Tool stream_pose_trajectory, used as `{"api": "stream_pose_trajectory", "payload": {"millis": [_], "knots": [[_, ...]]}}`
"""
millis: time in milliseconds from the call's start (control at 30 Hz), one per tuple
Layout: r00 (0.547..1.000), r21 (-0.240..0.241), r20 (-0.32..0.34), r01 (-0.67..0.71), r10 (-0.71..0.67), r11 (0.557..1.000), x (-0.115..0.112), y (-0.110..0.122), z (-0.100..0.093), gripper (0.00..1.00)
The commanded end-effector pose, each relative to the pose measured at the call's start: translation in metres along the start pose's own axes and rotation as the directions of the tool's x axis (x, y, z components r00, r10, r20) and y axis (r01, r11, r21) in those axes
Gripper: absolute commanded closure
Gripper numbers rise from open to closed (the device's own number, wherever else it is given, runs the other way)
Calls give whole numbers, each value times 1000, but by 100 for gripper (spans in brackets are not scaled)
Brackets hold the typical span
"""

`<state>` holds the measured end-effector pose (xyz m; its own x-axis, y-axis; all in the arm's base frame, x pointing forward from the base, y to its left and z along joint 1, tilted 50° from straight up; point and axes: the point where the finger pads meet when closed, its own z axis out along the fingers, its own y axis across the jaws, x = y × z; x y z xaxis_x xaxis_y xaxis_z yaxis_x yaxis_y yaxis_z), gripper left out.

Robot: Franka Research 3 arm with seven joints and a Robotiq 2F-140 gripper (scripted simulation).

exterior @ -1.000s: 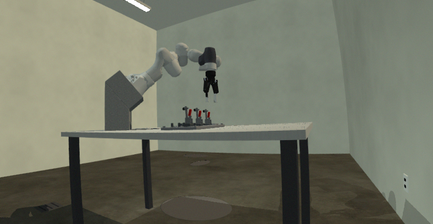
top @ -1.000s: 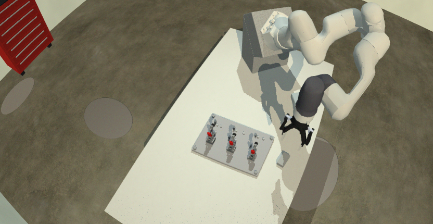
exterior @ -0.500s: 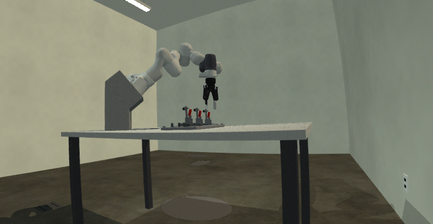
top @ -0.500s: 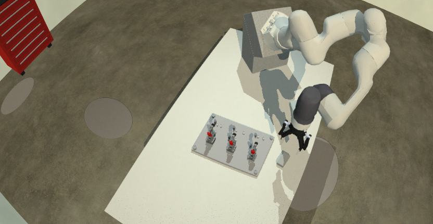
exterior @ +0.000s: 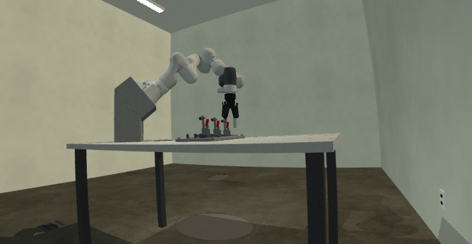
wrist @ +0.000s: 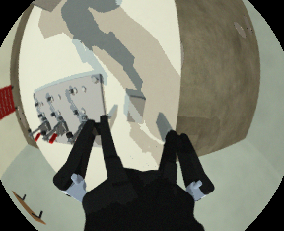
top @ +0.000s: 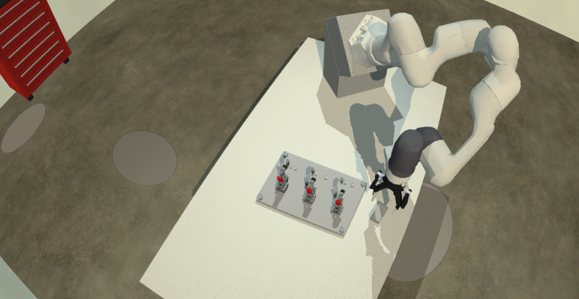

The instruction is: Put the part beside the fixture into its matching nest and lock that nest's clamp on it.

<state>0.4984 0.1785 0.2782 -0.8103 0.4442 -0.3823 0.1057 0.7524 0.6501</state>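
Observation:
The grey fixture plate (top: 319, 217) (exterior: 184, 139) (wrist: 94, 94) lies on the white table (top: 243, 232) and carries three nests in a row. Each nest has a toggle clamp with a red handle: left (top: 280, 179), middle (top: 308, 190), right (top: 337, 202). The part (top: 376, 213) (wrist: 136, 108) is a pale block lying flat on the table just right of the plate. My gripper (top: 385, 197) (exterior: 231, 118) (wrist: 137, 114) is open and empty. It points down and hangs above the part, clear of it. In the side view the part is too small to make out.
The arm's grey angled pedestal (top: 344, 62) (exterior: 130, 110) stands at the table's far end. The table's right edge (top: 401, 232) runs close beside the part. A red tool cabinet (top: 28, 38) stands on the floor far to the left.

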Motion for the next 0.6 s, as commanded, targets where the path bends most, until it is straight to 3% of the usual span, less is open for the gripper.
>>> {"api": "stream_pose_trajectory", "payload": {"millis": [0, 567], "knots": [[999, -1, 27, 33, -33, 999, -9, -1, 7, 42], [999, -1, 27, 33, -33, 999, -10, -1, 26, 42]]}}
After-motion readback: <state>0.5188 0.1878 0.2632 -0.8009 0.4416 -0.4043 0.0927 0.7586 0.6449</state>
